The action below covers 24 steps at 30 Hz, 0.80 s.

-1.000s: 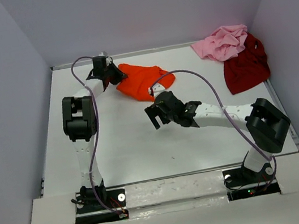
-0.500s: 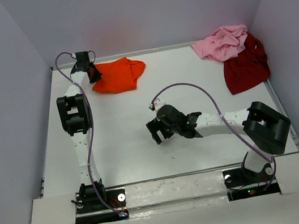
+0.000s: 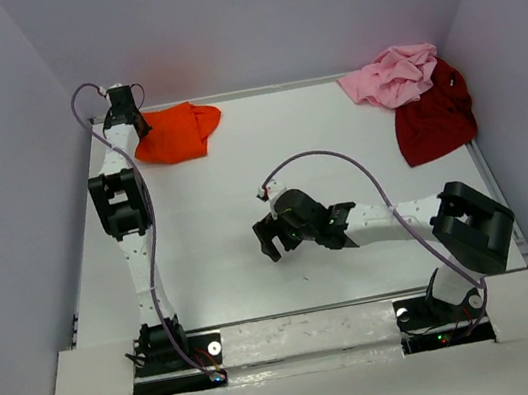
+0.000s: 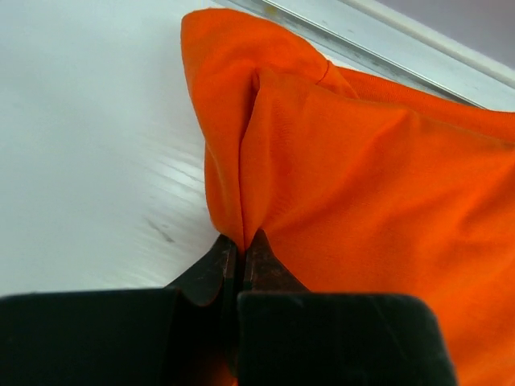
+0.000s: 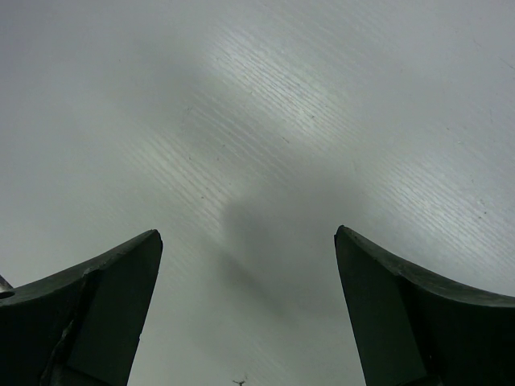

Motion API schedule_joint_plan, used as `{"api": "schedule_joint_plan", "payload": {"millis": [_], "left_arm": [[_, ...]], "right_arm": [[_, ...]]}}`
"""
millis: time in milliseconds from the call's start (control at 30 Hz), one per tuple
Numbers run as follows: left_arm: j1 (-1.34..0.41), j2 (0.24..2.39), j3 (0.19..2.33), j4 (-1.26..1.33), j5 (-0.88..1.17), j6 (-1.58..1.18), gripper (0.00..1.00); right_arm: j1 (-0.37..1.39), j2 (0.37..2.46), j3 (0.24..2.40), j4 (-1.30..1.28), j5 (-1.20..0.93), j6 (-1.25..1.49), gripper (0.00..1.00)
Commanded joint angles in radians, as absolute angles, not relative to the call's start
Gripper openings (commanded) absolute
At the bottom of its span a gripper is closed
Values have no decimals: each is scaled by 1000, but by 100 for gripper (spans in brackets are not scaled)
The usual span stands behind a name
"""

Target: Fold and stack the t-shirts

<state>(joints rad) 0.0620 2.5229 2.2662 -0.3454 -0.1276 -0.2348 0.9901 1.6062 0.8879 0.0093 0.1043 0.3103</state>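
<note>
Probably a robot lab's test booth: plain grey walls [image 3: 264, 15] box in a white table [image 3: 218, 225], with a cabled left arm [image 3: 124, 206] and right arm [image 3: 399, 215] bolted at its near edge.

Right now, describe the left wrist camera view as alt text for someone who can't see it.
The left gripper is shut on a bunched fold of the orange t-shirt, which fills the right of the view. White table shows to the left.

Looking down on the right gripper [image 5: 245, 233], its two dark fingers [image 5: 96, 314] spread wide apart at the lower corners. Beneath and between them, the white table [image 5: 346, 88], finely grained in slanting lines. On that surface, between the tips, a soft grey shadow [image 5: 261, 257].
</note>
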Motion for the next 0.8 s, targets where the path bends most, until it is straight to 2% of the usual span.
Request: {"api": "schedule_joint_plan", "payload": {"millis": [0,267,533,567,633,667,733,767], "left_arm": [[126,2540,2356,-354,-205,-157,0],[186,2594,2468,-353,-230,-120,0],[275,2645,2539,-351,-124,-153,0],[281,2648,2549,-353,-111,-158,6],[285,2649,2556,-351,-113,-163,32],[290,2651,2565,-350,-106,-166,64],[295,2652,2572,-353,-95,-181,86],[295,2654,2577,-354,-101,-183,92]], "right_arm": [[1000,1606,890,64,81,304,93],[1009,1626,890,71,57,304,93],[1009,1647,896,72,41,296,93],[1009,1652,899,74,37,298,93],[1009,1658,903,75,28,295,93],[1009,1667,907,75,26,293,93],[1009,1674,908,75,21,293,93],[1009,1675,908,75,21,293,93]]}}
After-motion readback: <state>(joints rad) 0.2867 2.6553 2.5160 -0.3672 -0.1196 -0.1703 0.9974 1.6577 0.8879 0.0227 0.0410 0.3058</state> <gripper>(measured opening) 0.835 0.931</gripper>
